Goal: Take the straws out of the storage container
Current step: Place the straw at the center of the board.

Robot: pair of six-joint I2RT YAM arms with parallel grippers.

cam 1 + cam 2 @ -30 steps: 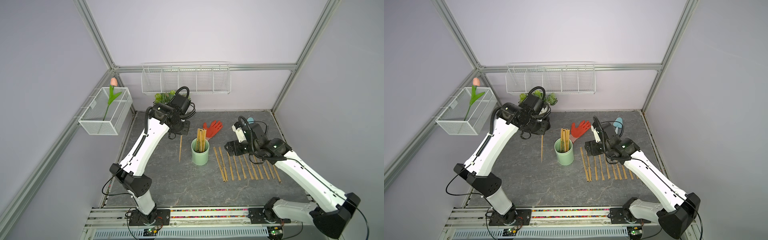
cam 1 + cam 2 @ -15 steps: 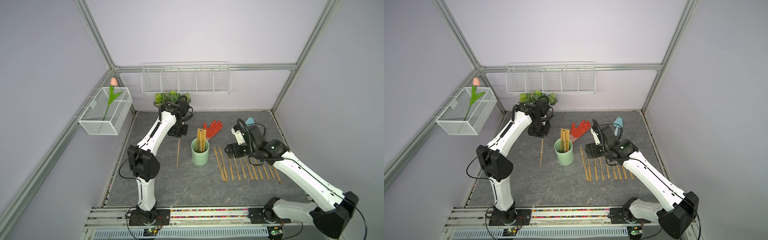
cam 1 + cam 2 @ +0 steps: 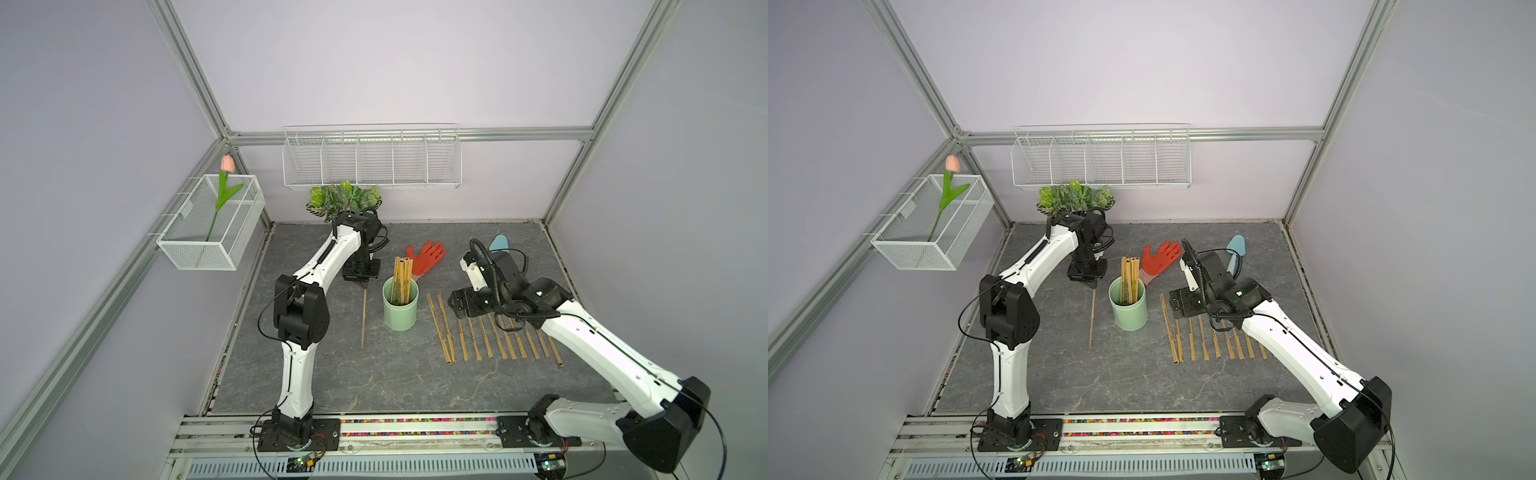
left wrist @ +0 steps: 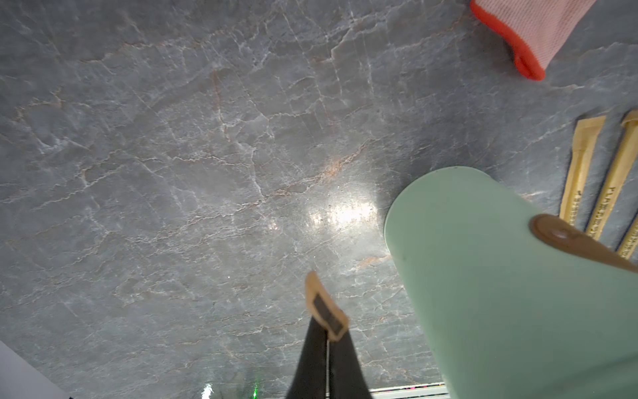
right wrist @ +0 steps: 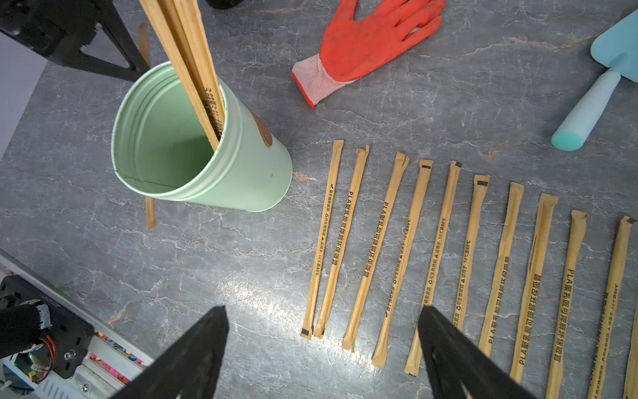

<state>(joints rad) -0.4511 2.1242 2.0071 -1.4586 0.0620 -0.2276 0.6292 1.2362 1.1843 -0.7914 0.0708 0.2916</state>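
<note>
The storage container [image 3: 400, 309] is a mint-green cup standing upright mid-table, with several straws [image 3: 401, 276] leaning in it. My left gripper [image 3: 362, 284] is just left of the cup, shut on the top of one straw [image 3: 364, 318] that hangs nearly upright toward the table. In the left wrist view the shut fingers [image 4: 326, 336] pinch that straw [image 4: 321, 300] beside the cup [image 4: 500, 276]. My right gripper [image 3: 469, 301] stands open and empty over the far ends of several straws [image 3: 490, 332] lying in a row right of the cup. In the right wrist view this gripper [image 5: 321, 311] has nothing between its fingers.
A red glove [image 3: 426, 257] lies behind the cup and a pale blue trowel [image 3: 498, 242] behind my right arm. A leafy plant [image 3: 343, 199] stands at the back wall under a white wire rack [image 3: 372, 156]. A mesh basket [image 3: 212, 224] with a tulip hangs on the left wall.
My left arm has folded its elbow down and brought the held straw lower and slightly toward the front. The right arm has barely moved and stays open.
</note>
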